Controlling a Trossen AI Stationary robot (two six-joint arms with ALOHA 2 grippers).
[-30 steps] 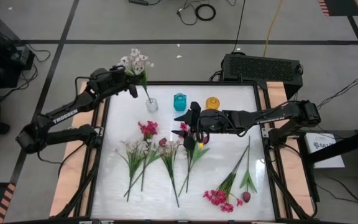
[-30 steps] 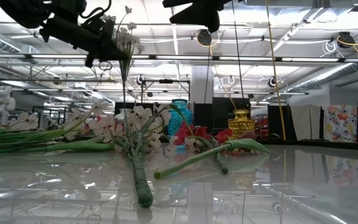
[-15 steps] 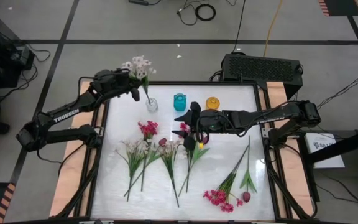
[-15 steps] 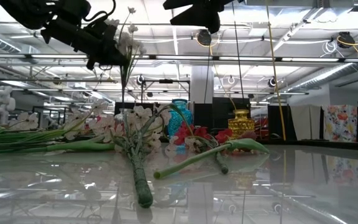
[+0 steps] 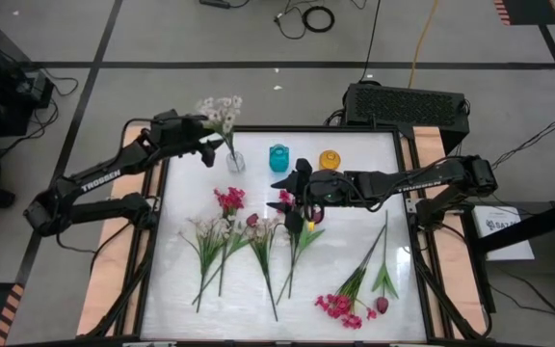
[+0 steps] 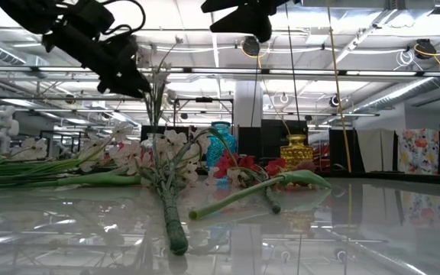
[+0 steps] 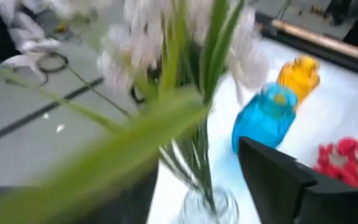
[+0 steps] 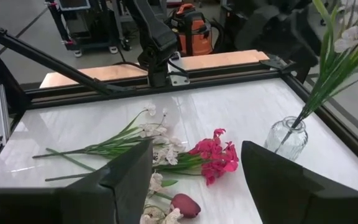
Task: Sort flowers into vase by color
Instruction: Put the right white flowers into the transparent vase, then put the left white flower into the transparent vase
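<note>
A white-blossom sprig stands with its stem foot in the clear glass vase at the table's far left and leans on the rim. My left gripper is open just left of the stem. In the left wrist view its fingers stand on either side of the stem. A teal vase and a yellow vase stand to the right. My right gripper hangs open above the magenta, white and maroon flowers lying mid-table.
White sprigs, a maroon tulip and leafy stems lie flat at mid-table. A magenta cluster and another tulip lie near the front right. A black box sits beyond the far edge.
My left gripper has opened and let go of the white sprig, tipping downward and coming down slightly toward the table's front. The sprig has sunk a little and now stands in the clear vase by itself, its blossoms lower than before.
</note>
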